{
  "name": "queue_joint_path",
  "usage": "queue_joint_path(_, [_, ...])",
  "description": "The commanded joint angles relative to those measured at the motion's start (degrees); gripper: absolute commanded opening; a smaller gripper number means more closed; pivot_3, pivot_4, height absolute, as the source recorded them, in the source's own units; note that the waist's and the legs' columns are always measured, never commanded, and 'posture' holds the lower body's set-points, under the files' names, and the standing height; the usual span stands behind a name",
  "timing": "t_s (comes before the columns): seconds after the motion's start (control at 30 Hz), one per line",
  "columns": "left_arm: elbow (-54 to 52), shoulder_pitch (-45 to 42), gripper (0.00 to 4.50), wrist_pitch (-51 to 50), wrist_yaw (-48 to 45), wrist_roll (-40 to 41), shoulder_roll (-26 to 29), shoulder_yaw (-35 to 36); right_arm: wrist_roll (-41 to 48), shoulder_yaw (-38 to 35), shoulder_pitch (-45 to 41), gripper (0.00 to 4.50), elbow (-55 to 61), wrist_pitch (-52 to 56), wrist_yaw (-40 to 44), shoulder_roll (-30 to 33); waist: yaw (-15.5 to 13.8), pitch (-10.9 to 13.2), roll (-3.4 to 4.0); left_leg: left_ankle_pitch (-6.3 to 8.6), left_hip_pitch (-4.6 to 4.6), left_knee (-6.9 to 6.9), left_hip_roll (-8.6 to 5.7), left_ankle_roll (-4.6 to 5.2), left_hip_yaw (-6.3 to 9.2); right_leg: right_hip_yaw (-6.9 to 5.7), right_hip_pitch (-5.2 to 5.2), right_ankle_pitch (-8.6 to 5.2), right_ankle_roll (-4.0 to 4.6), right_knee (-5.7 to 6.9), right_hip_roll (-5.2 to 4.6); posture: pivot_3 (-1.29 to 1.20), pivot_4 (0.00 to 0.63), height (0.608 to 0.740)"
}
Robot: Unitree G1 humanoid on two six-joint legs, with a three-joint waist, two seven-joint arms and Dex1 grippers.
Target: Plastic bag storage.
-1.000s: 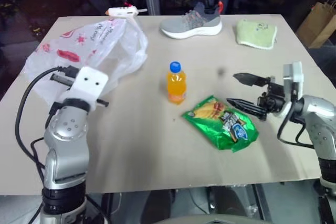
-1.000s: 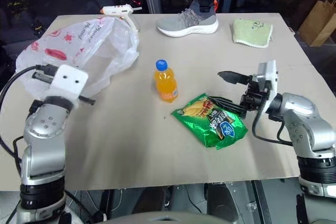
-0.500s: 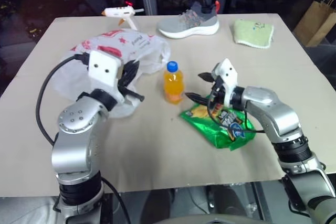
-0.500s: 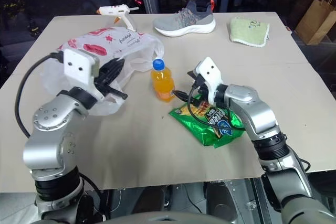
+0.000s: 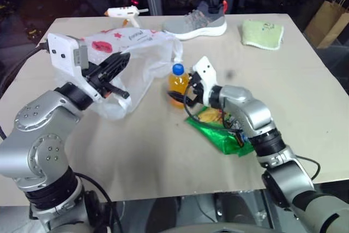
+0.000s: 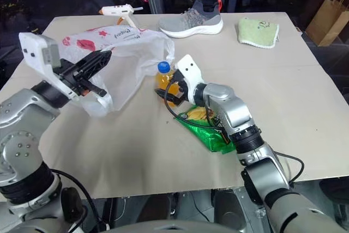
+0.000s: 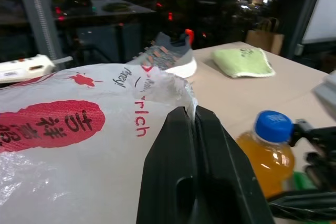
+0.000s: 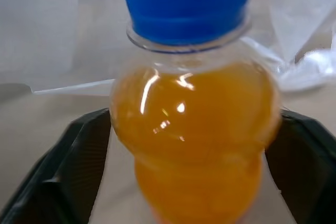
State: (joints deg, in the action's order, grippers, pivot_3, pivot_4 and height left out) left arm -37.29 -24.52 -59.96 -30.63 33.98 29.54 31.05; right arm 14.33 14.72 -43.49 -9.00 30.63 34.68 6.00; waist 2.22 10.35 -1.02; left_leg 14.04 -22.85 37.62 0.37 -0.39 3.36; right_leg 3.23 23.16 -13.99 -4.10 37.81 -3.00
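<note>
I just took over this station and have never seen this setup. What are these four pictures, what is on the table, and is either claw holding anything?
This is a humanoid robot with two arms, each ending in a two-fingered black gripper. The two wide pictures come from its head cameras, looking down over the table. The other two come from cameras on each wrist, looking along that gripper's fingers.

On the table lie a plastic bag, an orange drink bottle, a green snack packet, a grey sneaker, a green cloth and a white glue gun.

The left gripper is shut on the plastic bag's edge, lifting it. The right gripper has its open fingers either side of the bottle, not visibly gripping it.
</note>
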Motion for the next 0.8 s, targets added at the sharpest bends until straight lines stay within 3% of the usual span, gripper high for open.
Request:
queue_joint_path(0.03, [-0.6,-0.9,0.0,0.4,1.8,3.0,0.7,-1.1,-0.5,-2.0,-2.3,2.72,0.3,-2.6,-0.2,-0.3,0.1,0.0,0.0,-0.01,0.0,0.0,0.0,-0.02,0.01,0.0,0.0,0.0,0.0,0.01,0.01,0.0,0.15,0.74])
queue_joint_path(0.07, [-0.4,-1.1,0.0,0.6,2.2,3.6,0.5,-1.5,-0.6,-2.4,-2.4,2.37,0.2,-2.8,-0.3,-0.1,0.1,0.0,0.0,-0.02,0.01,-0.05,0.01,-0.04,0.03,-0.01,0.01,0.0,0.0,0.02,0.02,0.0,0.15,0.74])
queue_joint_path(0.1, [-0.1,-1.4,0.0,1.0,2.6,4.1,-0.1,-2.9,-0.6,-3.0,-2.3,2.33,0.4,-2.8,-0.3,0.5,0.1,0.0,0.0,-0.05,0.02,-0.1,0.02,-0.08,0.05,-0.03,0.02,0.0,0.01,0.02,0.03,0.0,0.15,0.74])
queue_joint_path(0.3, [4.0,-7.1,0.0,5.1,4.5,4.3,-5.7,-14.5,2.0,-9.3,-1.4,2.33,3.0,0.2,-1.4,4.4,-0.3,0.0,-0.03,-0.08,-0.06,-0.17,-0.05,-0.14,0.03,-0.01,0.09,0.01,0.01,0.0,-0.03,0.0,0.15,0.74])
queue_joint_path(0.5, [6.9,-12.3,0.0,7.8,4.3,5.9,-10.0,-20.7,7.1,-20.1,-1.9,2.33,5.4,6.3,-2.4,12.3,-0.3,0.1,0.0,-0.09,-0.27,-0.19,-0.04,-0.14,-0.01,0.03,0.27,0.0,0.02,-0.04,-0.02,0.0,0.15,0.74])
queue_joint_path(0.63, [7.7,-15.0,0.0,7.9,5.4,9.9,-10.8,-18.2,8.6,-26.4,-3.2,2.33,4.2,6.6,-2.0,20.0,0.0,0.1,0.01,-0.1,-0.77,-0.16,-0.03,-0.13,-0.01,0.03,0.76,0.01,0.02,-0.03,-0.01,0.0,0.15,0.74])
queue_joint_path(0.8, [10.3,-15.5,0.0,7.6,9.8,14.0,-8.5,-9.8,14.0,-28.0,-3.9,2.33,9.8,9.1,-0.9,19.6,1.4,0.1,0.03,-0.1,-0.85,-0.17,0.06,-0.13,-0.17,0.23,1.0,0.0,0.02,0.01,0.08,0.0,0.15,0.74])
